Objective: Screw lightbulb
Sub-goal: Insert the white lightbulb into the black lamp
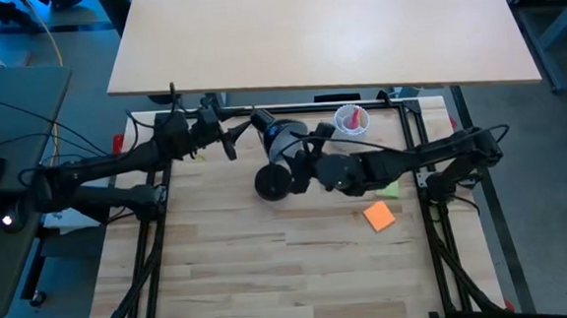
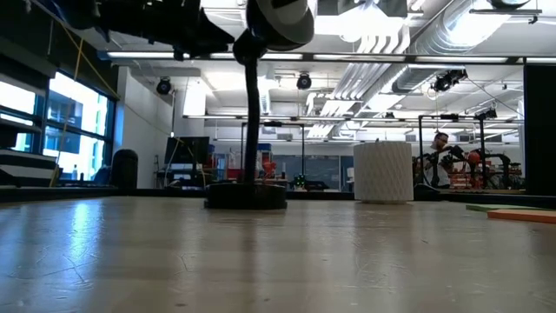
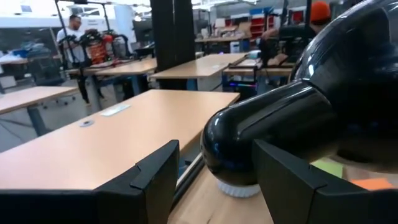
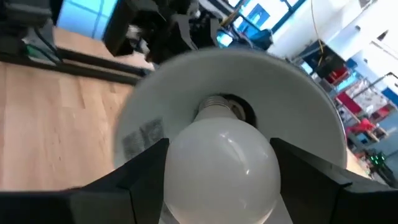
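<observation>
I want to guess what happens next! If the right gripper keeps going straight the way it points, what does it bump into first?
The right gripper holds the lightbulb, whose screw base already points into the lamp shade. Going straight on, the bulb would probably meet the socket at the shade's centre first, though depth is hard to judge.

Glossy white lightbulb point(image 4: 221, 165), glossy black lamp shade point(image 3: 280, 124), pale wood table point(image 1: 270, 268).

The near half of the wooden table point(image 1: 270, 268) lies bare, so a gripper could cross it freely; only an orange pad point(image 1: 379, 215) and a green note point(image 1: 391, 188) lie flat toward the right; at the middle the black desk lamp point(image 1: 276, 159) blocks passage (both arms crowd its shade); behind it stands a white cup point(image 1: 350, 120), close to the far rail.
</observation>
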Controlling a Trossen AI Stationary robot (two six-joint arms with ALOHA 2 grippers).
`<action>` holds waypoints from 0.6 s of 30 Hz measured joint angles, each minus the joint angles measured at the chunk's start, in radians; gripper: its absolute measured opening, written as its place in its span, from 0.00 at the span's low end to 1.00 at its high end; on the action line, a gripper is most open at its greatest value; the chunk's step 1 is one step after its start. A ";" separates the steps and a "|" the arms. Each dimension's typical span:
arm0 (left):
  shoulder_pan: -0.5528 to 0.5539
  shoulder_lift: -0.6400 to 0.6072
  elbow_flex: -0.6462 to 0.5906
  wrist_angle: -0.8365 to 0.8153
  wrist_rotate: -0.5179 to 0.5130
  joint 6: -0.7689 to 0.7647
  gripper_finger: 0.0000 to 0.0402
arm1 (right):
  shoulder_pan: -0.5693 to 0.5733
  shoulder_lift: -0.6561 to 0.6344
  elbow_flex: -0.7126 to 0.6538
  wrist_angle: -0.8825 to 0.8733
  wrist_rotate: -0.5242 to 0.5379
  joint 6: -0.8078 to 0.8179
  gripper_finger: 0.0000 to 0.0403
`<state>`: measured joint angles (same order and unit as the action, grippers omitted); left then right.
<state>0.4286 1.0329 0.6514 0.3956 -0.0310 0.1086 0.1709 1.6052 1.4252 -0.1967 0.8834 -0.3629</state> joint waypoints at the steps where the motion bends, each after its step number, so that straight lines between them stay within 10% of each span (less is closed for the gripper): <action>1: 0.003 0.012 0.000 0.016 0.004 0.000 0.49 | -0.007 0.000 0.005 -0.017 -0.001 0.010 0.63; 11: 0.090 0.110 -0.001 0.025 -0.110 -0.034 0.49 | -0.049 0.000 0.016 -0.069 -0.018 0.204 0.63; 18: 0.147 0.183 -0.001 0.169 0.094 -0.074 0.49 | -0.048 0.000 0.016 -0.063 -0.012 0.225 0.63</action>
<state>0.5754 1.2159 0.6508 0.5641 0.0634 0.0342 0.1230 1.6047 1.4410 -0.2596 0.8711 -0.1376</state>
